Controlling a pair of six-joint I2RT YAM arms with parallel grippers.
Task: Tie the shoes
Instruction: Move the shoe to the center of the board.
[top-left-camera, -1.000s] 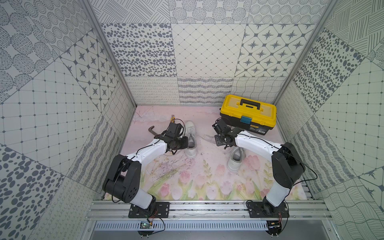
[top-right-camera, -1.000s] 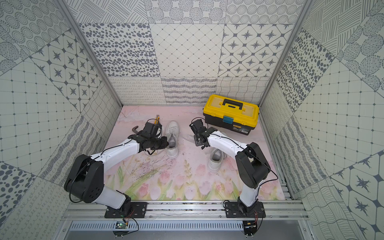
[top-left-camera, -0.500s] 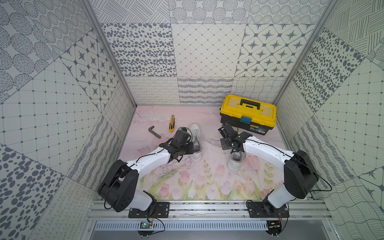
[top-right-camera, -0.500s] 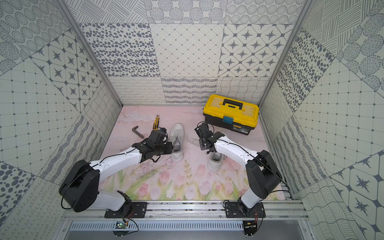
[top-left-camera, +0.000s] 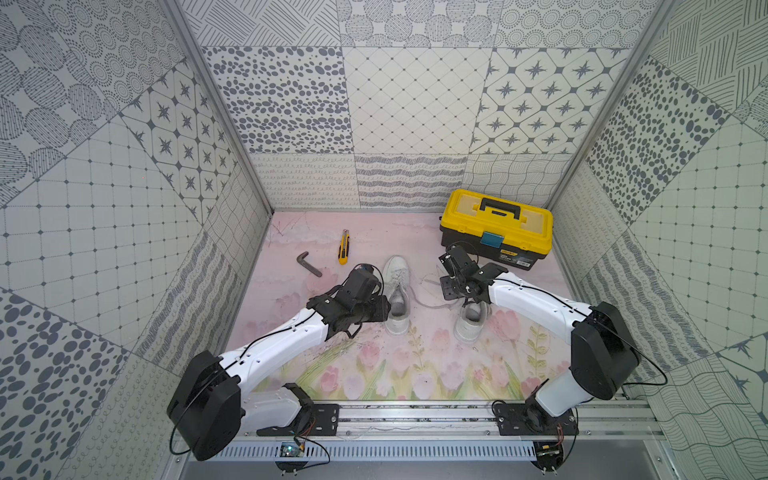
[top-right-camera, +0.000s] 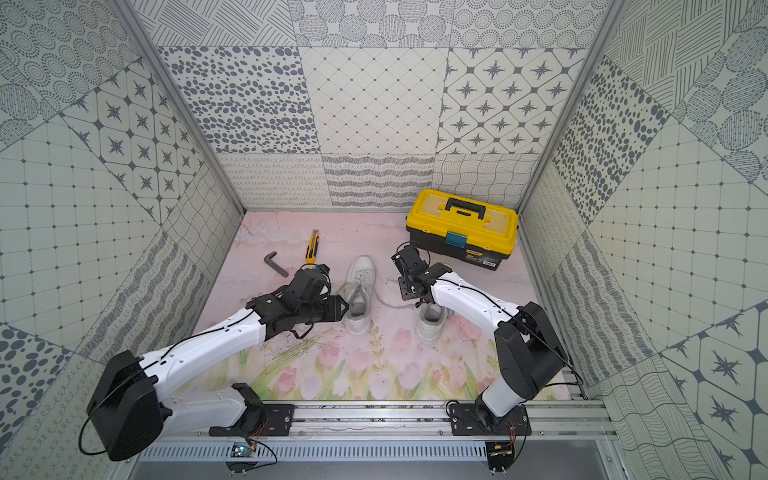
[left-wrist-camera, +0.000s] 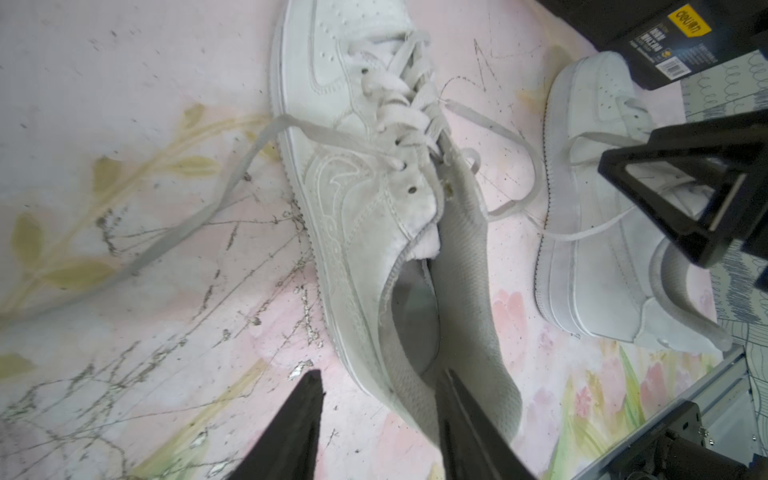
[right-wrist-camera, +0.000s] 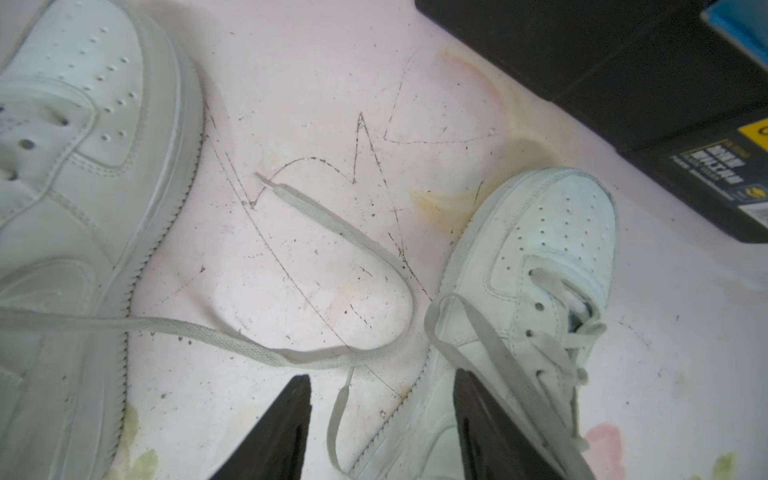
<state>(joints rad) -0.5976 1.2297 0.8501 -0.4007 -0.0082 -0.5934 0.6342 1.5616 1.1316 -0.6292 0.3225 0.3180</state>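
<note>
A: White uppers, rubber soles. Left shoe (top-left-camera: 397, 291) and right shoe (top-left-camera: 471, 322) sit mid on the mat (top-left-camera: 374, 374), side by side, toes far. Toolbox (top-left-camera: 496, 226) is far right behind them. Both untied.
B: Handling?
A: My read: light, shells hold shape, likely to skid on the mat if a lace gets yanked. Laces (right-wrist-camera: 232, 338) are flat, limp woven tape with zero stiffness and lie wherever they fall.
B: Grippers?
A: Left gripper (left-wrist-camera: 380, 376) is at left shoe's heel, jaws partly apart, gripping nothing. One finger is over the collar, one outside it; contact unclear. Right gripper (right-wrist-camera: 381, 374) is above the right shoe's inner edge, jaws apart, empty. A lace end lies on the mat between its fingers (right-wrist-camera: 286, 428).
B: Where to grab?
A: Not the shells. Pinch a lace across its flat side, close to the tip. Left shoe: one lace trails left on the mat, one runs right toward the right shoe. Both run off the shell onto the mat.
B: Risk?
A: Thin tape on flat mat, so pads may close above it and miss. Pull gently or the shoe follows.
</note>
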